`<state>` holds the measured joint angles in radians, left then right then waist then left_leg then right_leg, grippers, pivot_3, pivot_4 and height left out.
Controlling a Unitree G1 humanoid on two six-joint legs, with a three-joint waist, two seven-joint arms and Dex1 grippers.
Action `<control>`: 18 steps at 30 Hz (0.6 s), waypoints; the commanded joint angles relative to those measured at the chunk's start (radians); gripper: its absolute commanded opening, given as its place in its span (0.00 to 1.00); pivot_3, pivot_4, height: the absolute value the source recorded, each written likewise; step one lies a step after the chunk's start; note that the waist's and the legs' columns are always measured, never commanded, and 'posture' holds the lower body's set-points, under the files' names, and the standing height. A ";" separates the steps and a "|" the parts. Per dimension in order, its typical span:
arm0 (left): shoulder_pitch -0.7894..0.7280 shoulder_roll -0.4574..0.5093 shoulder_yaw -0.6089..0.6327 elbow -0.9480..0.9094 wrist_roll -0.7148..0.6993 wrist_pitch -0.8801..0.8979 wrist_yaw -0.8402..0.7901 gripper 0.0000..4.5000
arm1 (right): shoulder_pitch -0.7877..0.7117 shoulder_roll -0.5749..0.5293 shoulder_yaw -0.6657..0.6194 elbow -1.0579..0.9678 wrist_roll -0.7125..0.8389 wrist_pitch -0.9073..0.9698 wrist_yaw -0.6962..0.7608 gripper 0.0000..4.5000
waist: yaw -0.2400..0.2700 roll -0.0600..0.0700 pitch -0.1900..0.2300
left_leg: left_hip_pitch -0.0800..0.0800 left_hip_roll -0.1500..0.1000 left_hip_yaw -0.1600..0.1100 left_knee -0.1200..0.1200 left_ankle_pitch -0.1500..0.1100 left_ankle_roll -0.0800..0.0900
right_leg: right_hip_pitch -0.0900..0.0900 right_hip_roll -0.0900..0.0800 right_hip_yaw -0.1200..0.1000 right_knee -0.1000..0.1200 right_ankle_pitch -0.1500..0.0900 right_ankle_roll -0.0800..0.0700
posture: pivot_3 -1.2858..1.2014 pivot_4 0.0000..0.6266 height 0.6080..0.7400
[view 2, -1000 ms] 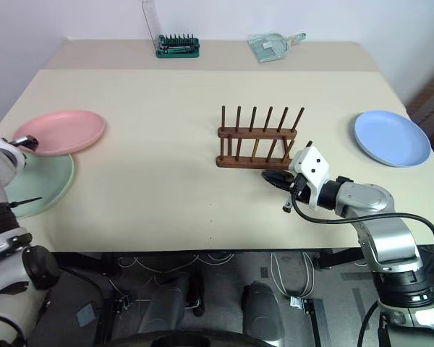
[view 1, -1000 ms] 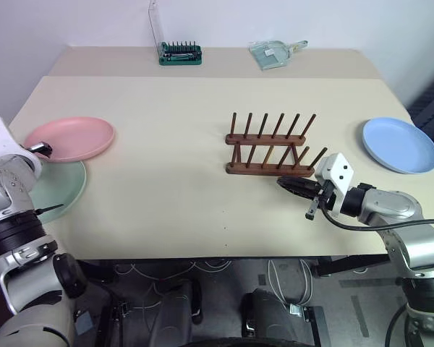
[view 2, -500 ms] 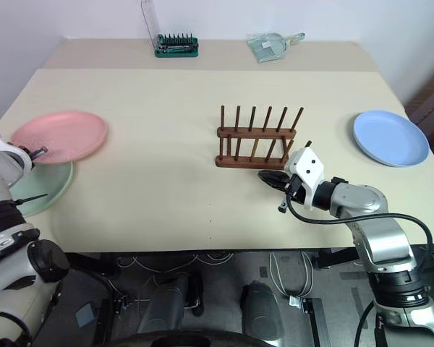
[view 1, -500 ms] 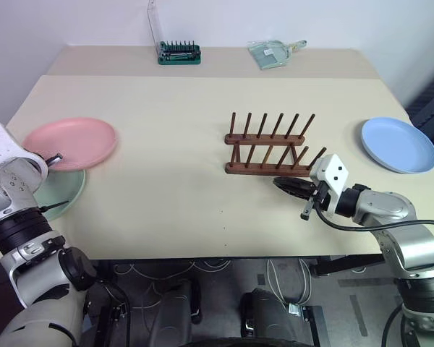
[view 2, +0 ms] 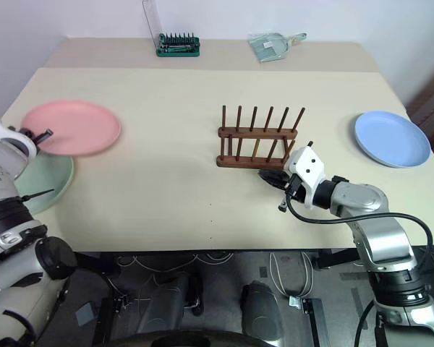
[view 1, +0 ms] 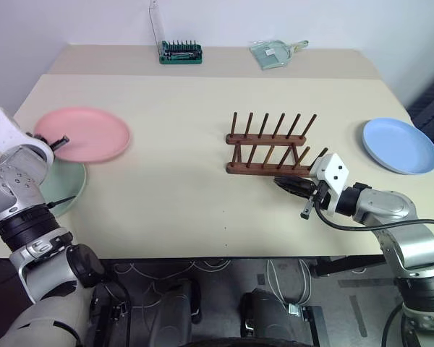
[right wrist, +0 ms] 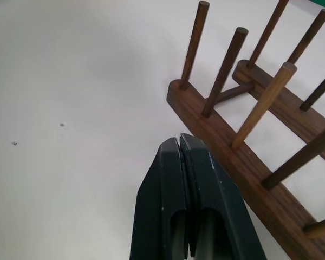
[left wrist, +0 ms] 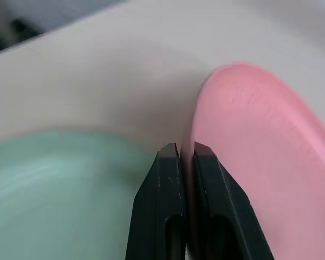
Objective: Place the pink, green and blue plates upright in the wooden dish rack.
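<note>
Right now I am holding the pink plate (view 1: 82, 134) by its near rim, with the left gripper (left wrist: 180, 153) clamped on the edge, one black finger on each face of the plate. It is riding clear of the table (view 1: 181, 188) and stretching out ahead of the fingers toward the middle. The green plate (view 1: 65, 186) is lying flat just below and behind that hand. I am judging the pink plate as light and stiff, matte enough not to slide much, but a thin rim pinch leaves it free to swing or droop, so I want the grip kept deep on the rim. The wooden dish rack (view 1: 269, 144) is standing well off to that hand's right, every slot empty. The right gripper (right wrist: 179, 142) is hovering with its fingers pressed together on nothing, tips just beside the near rail of the rack. The blue plate (view 1: 399, 145) is lying flat well beyond that hand's right side, and I would take it by the rim too
</note>
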<state>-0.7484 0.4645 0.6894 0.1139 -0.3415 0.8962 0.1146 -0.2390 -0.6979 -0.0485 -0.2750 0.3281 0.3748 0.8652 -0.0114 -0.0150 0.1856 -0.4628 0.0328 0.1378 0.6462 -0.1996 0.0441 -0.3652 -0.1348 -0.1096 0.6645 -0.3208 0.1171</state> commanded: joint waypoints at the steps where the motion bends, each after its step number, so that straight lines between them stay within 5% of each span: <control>1: -0.047 -0.033 -0.085 -0.144 -0.055 -0.137 -0.087 0.01 | -0.112 0.000 0.003 -0.108 0.040 0.054 -0.018 0.00 | 0.000 0.000 0.000 | 0.000 0.000 0.000 0.000 0.000 0.000 | 0.000 0.000 0.000 0.000 0.000 0.000 | 0.52 0.24 0.97; 4: -0.063 -0.071 -0.165 -0.184 -0.059 -0.215 -0.133 0.00 | -0.211 0.024 0.033 -0.154 0.066 0.124 -0.041 0.19 | -0.001 0.000 0.000 | 0.000 0.000 0.000 0.000 0.000 0.000 | 0.000 0.000 0.000 0.000 0.000 0.000 | 0.52 0.24 0.97; 10: -0.133 -0.170 -0.317 -0.164 -0.058 -0.298 -0.168 0.00 | -0.455 0.096 0.256 -0.057 -0.192 -0.017 -0.111 0.82 | -0.002 0.000 0.000 | 0.000 0.000 0.000 0.000 0.001 0.000 | -0.001 0.000 0.000 0.001 0.000 0.000 | 0.52 0.24 0.97; 18: -0.174 -0.224 -0.449 -0.177 -0.038 -0.352 -0.219 0.00 | -0.639 0.176 0.448 0.253 -0.571 -0.353 -0.264 0.82 | -0.003 0.000 0.000 | -0.002 0.000 0.001 0.001 0.001 0.000 | -0.003 0.000 0.000 0.000 0.000 0.000 | 0.52 0.24 0.97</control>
<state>-0.9039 0.2376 0.2580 -0.0192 -0.3877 0.5728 -0.0918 -0.8445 -0.5298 0.4110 -0.0384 -0.1999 0.0861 0.6379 -0.0140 -0.0151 0.1854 -0.4652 0.0328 0.1390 0.6470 -0.1985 0.0440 -0.3680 -0.1344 -0.1096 0.6647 -0.3207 0.1170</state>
